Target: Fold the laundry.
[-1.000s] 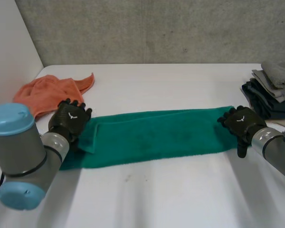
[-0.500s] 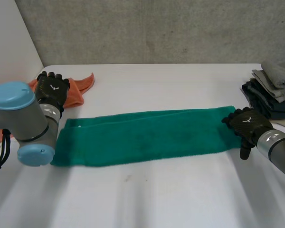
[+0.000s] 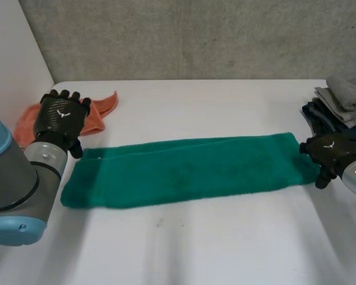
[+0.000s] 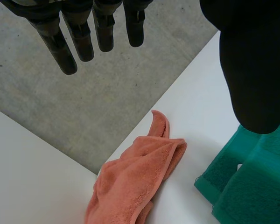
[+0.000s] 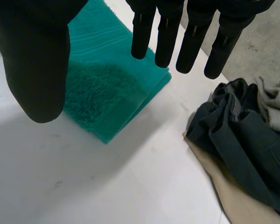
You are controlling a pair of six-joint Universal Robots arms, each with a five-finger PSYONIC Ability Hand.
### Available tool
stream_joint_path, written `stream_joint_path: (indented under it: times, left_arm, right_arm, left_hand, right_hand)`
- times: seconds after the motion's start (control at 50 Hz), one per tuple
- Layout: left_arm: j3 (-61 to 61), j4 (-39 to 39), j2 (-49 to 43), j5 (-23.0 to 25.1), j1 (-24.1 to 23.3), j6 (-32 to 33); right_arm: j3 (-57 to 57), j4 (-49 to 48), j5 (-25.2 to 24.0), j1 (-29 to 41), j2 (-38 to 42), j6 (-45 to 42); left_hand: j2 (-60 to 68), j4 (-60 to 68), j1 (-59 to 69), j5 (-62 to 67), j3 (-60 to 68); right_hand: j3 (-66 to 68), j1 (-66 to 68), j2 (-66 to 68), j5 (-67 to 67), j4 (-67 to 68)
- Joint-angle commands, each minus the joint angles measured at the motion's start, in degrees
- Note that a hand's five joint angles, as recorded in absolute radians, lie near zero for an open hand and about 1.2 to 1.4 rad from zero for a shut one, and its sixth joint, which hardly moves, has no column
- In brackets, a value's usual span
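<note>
Green towel (image 3: 190,169), plush terry folded into a long band, spans mid-frame on the white counter (image 3: 225,237). Left hand (image 3: 59,116), fingers straight and empty, is at centre left by a crumpled orange cloth (image 3: 104,110). Right hand (image 3: 331,151), fingers also straight, is at the towel's right end, below stacked grey and dark garments (image 3: 338,107).

I'm looking at a matte white worktop (image 3: 213,237) that spans the full width of the head view, with a faint scuff toward 6 o'clock. Behind it at 12 o'clock stands a rough grey concrete wall (image 3: 196,35), speckled and unpainted. At 10 o'clock a plain white panel (image 3: 12,53) meets both. The light is soft and even, leaving pale, diffuse shadows on the worktop.
</note>
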Motion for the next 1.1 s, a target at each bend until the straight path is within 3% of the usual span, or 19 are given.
stream_joint_path:
  times: [0.02,0.14,0.2,0.22,0.32,0.38,0.44,0.52,0.6,0.74,0.92,0.98,1.08,1.1]
  left_arm:
    - [-0.12,0.00,-0.35,-0.14,-1.53,0.02]
    - [-0.56,0.00,-0.52,-0.14,-2.67,-0.16]
    - [-0.56,0.09,-0.52,-0.14,-3.03,-0.33]
    - [-0.47,0.09,-0.52,-0.14,-3.11,-0.34]
    - [-0.38,0.00,0.09,-0.14,-3.38,-0.42]
    - [-0.65,0.00,1.85,-0.23,-3.38,-0.42]
    - [-1.26,0.00,3.69,-0.23,-3.38,-0.51]
    - [-2.23,0.00,5.62,-0.23,-3.38,-1.04]
    - [-3.11,-0.08,6.86,-0.14,-3.47,-2.18]
    - [-4.16,-0.52,8.97,-0.32,-3.73,-4.82]
    - [-4.87,-0.52,10.55,-0.32,-4.26,-5.70]
    - [-4.96,-0.52,10.46,-0.32,-5.22,-5.78]
    - [-4.87,-0.44,9.94,-0.32,-7.33,-5.70]
    - [-4.78,-0.44,9.67,-0.32,-7.59,-5.70]
  right_arm:
    - [-1.97,-0.75,-0.94,0.39,3.41,0.23]
    - [-2.85,-0.93,-1.38,0.21,5.78,-0.12]
    - [-4.16,-1.10,-0.59,-0.05,7.01,-0.56]
    - [-5.21,-1.19,0.37,-0.23,7.45,-0.38]
    - [-3.04,-2.33,7.22,-4.79,4.74,-0.55]
    - [-0.83,-3.21,9.78,-7.17,-2.72,-1.87]
    - [0.40,-2.95,9.96,-11.03,-9.24,-6.70]
    - [0.05,-3.13,10.39,-16.13,-8.98,-13.46]
    - [-0.74,-3.56,10.31,-15.79,-9.07,-18.04]
    - [-1.36,-7.16,8.20,4.14,-10.12,-14.89]
    - [3.99,-18.49,-1.45,32.25,-8.03,-14.00]
    - [5.06,-20.61,-3.05,38.33,-2.15,-15.05]
    - [5.41,-20.79,-2.70,41.17,3.15,-18.13]
    - [5.41,-20.70,-2.35,41.08,3.24,-18.40]
  left_hand:
    - [2.19,2.25,2.44,2.27,2.47]
    - [2.02,2.08,2.27,2.10,2.30]
    - [2.02,2.08,2.27,2.10,2.30]
    - [2.18,2.25,2.44,2.27,2.47]
    - [2.19,2.25,2.44,2.27,2.47]
    - [2.18,2.25,2.44,2.27,2.47]
    - [2.18,2.25,2.44,2.27,2.47]
    - [2.02,2.08,2.27,2.10,2.30]
    - [2.02,2.08,2.27,2.10,2.30]
    - [2.02,2.08,2.27,2.10,2.30]
    - [1.85,1.91,2.10,1.94,2.13]
    - [1.85,1.91,2.10,1.93,2.13]
    - [1.85,1.91,2.10,1.93,2.13]
    - [1.68,1.75,1.93,1.77,1.97]
  right_hand:
    - [5.02,5.35,5.66,4.68,4.92]
    - [11.55,11.88,12.19,11.21,11.45]
    - [47.77,48.10,48.40,47.42,47.66]
    - [52.85,53.18,53.49,52.51,52.75]
    - [52.90,53.23,53.54,52.56,52.80]
    - [52.90,53.23,53.54,52.56,52.80]
    - [52.90,53.23,53.54,52.56,52.80]
    - [52.90,53.23,53.54,52.56,52.80]
    - [52.90,53.23,53.54,52.56,52.80]
    - [52.90,53.23,53.54,52.56,52.80]
    - [52.90,53.23,53.54,52.56,52.80]
    - [52.90,53.23,53.54,52.56,52.80]
    - [51.46,51.79,52.10,51.12,51.36]
    - [34.30,34.63,34.93,33.95,34.19]
